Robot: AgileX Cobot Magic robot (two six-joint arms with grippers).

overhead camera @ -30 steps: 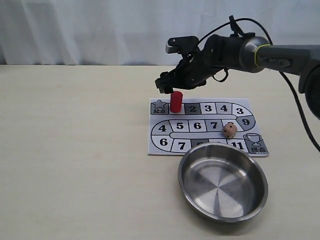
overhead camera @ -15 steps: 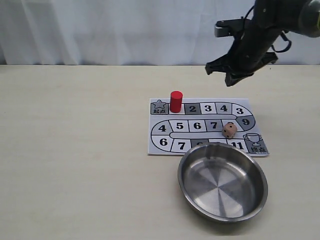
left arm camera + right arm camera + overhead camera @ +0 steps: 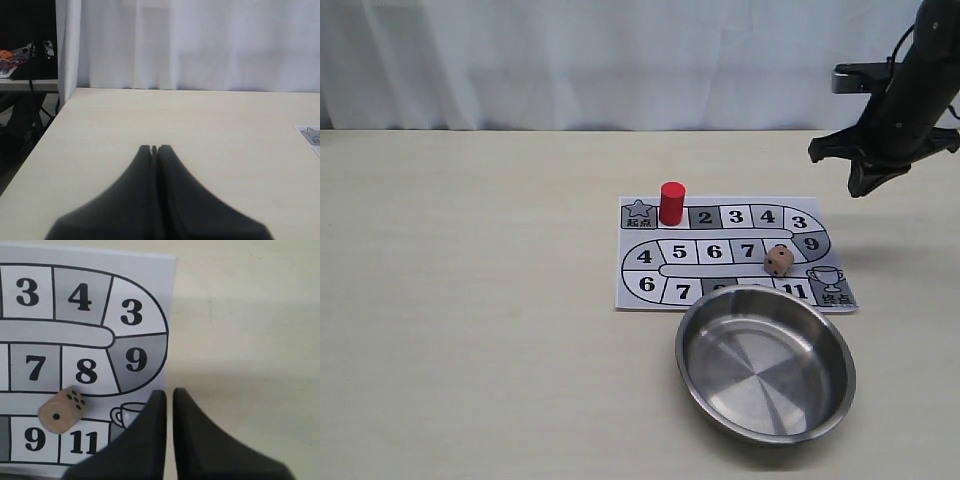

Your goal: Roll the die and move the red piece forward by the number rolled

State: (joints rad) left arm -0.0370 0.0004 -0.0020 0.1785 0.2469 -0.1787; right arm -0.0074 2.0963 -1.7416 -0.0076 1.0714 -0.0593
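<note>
The red piece (image 3: 671,203) stands upright on the board (image 3: 638,288), on the square just right of the star square. The die (image 3: 779,261) rests on the board near the 8 square; in the right wrist view the die (image 3: 60,410) shows a five-pip face and a one-pip face. My right gripper (image 3: 861,188) hangs above the table off the board's right edge, far from both. Its fingers (image 3: 150,430) stand almost together with nothing between them. My left gripper (image 3: 154,148) is shut and empty over bare table, out of the exterior view.
A steel bowl (image 3: 684,345) sits at the front, its far rim overlapping the board's near edge. A white curtain hangs behind the table. The table's left edge (image 3: 45,135) shows in the left wrist view.
My right gripper has left the red piece, risen, and swung right past the board's edge. The red piece and the die have stayed where they were.
</note>
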